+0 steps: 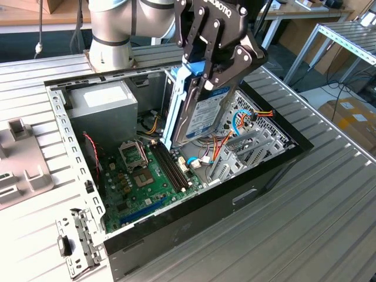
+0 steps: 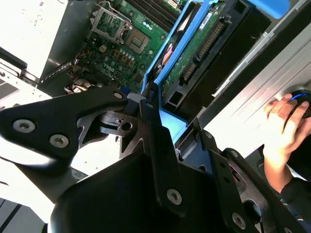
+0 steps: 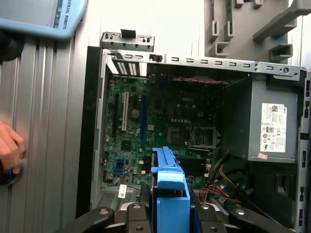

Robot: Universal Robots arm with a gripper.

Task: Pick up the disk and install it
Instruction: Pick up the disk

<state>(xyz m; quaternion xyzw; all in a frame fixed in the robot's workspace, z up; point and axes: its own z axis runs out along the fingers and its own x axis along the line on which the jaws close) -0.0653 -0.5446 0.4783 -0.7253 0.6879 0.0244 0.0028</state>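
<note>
Now the gripper is clenched on the disk, holding it up on its edge over the open computer case.

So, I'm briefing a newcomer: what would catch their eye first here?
In the exterior view the gripper, shut on the disk, holds it steeply tilted over the open computer case. Below lies the green motherboard. In the second wrist view a person's hand rests beside the case.

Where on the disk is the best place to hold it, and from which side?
The upper end, pinched across its flat faces from above, as the gripper does now: the disk hangs on edge over the open case, lower end free.
</note>
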